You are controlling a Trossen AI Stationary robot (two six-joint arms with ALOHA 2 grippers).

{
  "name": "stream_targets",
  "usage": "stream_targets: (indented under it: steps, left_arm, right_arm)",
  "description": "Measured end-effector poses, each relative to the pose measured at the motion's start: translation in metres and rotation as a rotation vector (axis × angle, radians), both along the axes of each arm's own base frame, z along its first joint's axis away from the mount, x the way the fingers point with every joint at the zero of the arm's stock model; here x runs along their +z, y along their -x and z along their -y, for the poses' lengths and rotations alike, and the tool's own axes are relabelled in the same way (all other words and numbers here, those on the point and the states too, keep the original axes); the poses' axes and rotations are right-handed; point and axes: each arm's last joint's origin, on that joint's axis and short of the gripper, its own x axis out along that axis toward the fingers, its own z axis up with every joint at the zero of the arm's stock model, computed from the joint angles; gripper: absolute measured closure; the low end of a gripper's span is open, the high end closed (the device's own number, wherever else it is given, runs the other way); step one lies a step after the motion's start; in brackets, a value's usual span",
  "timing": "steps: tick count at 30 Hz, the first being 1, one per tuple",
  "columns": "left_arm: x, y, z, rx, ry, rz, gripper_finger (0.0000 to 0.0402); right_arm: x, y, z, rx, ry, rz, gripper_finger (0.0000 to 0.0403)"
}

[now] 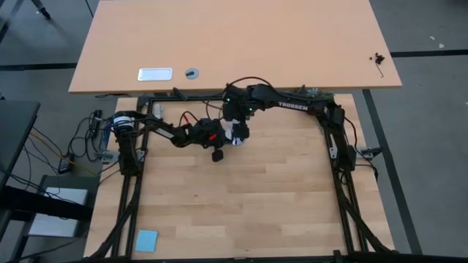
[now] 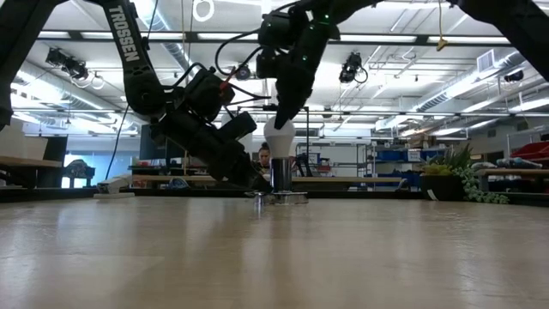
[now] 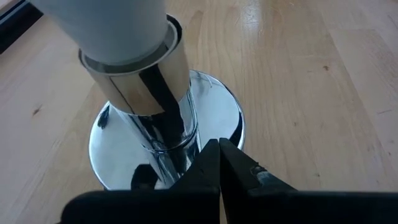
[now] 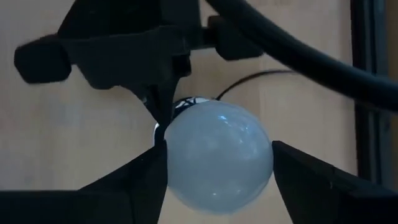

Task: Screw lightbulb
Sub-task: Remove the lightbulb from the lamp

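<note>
The lightbulb (image 4: pixel 217 155) already sits upright in the socket (image 3: pixel 165 134), the right gripper (image 4: pixel 217 163) straddling it from above, jaws wide, the closed left gripper (image 3: pixel 219 163) pinning the socket's base; tightening apparently remains.

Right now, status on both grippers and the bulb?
Left gripper shut, pressed at the shiny silver socket stem. Right gripper straddles the white pear-shaped lightbulb seated in that socket; grip unclear. Nothing in the way.
</note>
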Motion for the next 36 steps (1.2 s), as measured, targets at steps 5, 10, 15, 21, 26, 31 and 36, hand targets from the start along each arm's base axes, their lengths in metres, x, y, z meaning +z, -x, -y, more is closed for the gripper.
stream_targets:
  steps: [5,10,15,21,26,31,36]
  left_arm:
    - [0.000,0.000,0.000,-0.005,0.001,0.002,0.0401]
    - [0.000,0.000,0.000,-0.003,0.005,0.000,0.0401]
    - [0.000,0.000,0.000,-0.003,0.005,0.000,0.0401]
    - [0.000,0.000,0.000,-0.003,0.005,0.000,0.0401]
    - [0.000,0.000,0.000,-0.002,0.005,0.000,0.0401]
    - [0.000,0.000,0.000,0.000,0.003,0.000,0.0401]
    - [0.000,0.000,0.000,0.000,0.004,-0.001,0.0401]
  right_arm:
    - [0.012,-0.002,-0.013,-0.224,-0.071,0.003,0.0107]
    - [0.020,-0.003,-0.019,-0.460,-0.166,0.042,0.0084]
    - [0.019,-0.005,-0.026,-0.666,-0.168,0.062,0.0076]
    - [0.009,-0.003,-0.031,-0.832,-0.172,0.041,0.0089]
    - [-0.003,0.000,-0.030,-0.884,-0.175,0.029,0.0105]
    - [-0.002,-0.002,-0.026,-0.799,-0.152,0.042,0.0115]
    - [0.000,-0.001,-0.017,-0.407,-0.075,-0.009,0.0120]
